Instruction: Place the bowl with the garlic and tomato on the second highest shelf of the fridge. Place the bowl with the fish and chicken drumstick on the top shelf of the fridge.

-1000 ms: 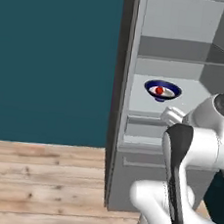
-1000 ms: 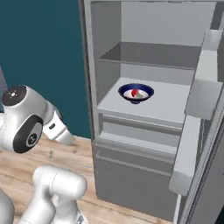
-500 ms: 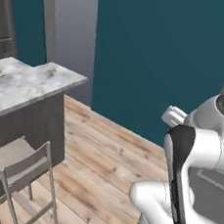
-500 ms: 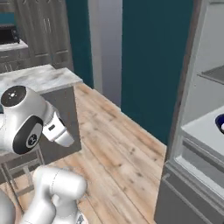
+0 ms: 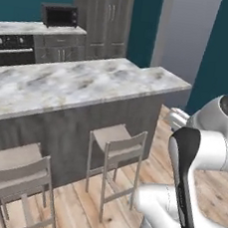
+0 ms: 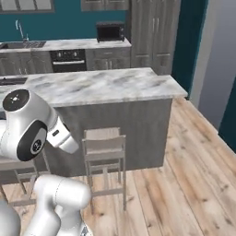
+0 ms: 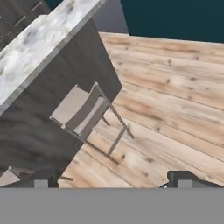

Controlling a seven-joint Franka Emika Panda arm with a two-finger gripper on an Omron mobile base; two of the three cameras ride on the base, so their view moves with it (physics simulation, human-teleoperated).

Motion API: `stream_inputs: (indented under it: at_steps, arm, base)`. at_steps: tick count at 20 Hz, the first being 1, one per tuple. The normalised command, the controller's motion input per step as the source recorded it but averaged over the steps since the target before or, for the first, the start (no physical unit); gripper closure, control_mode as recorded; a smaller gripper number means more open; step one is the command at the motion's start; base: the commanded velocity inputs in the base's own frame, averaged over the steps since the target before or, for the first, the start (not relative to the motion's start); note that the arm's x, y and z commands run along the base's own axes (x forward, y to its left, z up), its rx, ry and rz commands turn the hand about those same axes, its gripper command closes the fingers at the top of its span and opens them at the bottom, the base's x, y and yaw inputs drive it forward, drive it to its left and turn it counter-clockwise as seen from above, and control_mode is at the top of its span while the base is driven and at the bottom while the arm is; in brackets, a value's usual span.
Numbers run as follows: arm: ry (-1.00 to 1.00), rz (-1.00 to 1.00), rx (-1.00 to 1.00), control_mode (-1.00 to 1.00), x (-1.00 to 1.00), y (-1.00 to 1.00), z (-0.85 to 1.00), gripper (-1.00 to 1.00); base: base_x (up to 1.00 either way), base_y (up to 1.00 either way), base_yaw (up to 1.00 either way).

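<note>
Both bowls, the fridge and its shelves are out of view. In the hand view my gripper [image 7: 112,180] is open, its two dark fingertips [image 7: 41,180] wide apart with nothing between them. It looks down at the wooden floor [image 7: 175,100] beside a stool [image 7: 83,109] and the kitchen island [image 7: 39,39]. My white arm rises at the lower right of the left base view and at the lower left of the right base view.
A marble-topped island [image 5: 79,87] with dark sides stands ahead, with two stools [image 5: 115,141] [image 5: 19,168] against it. Behind it run a back counter, an oven and a microwave [image 5: 59,14]. Open wooden floor [image 6: 193,161] stretches to the right of the island.
The whole picture has swung from the open fridge, past the teal wall, to the kitchen island, so the cameras have turned with the base. The gripper stays open.
</note>
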Motion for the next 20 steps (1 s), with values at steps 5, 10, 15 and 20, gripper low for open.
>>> stream_inputs:
  at_steps: [5,10,15,20]
  arm:
    - [0.0,0.0,0.0,1.0,0.0,0.0,0.0,-1.0]
    - [0.0,0.0,0.0,1.0,0.0,0.0,0.0,-1.0]
    - [0.0,0.0,0.0,1.0,0.0,0.0,0.0,-1.0]
    - [0.0,0.0,0.0,1.0,0.0,0.0,0.0,-1.0]
  base:
    - [0.08,1.0,0.45]
    - [0.08,1.0,0.45]
    - [0.31,1.0,0.34]
    - [0.63,1.0,0.19]
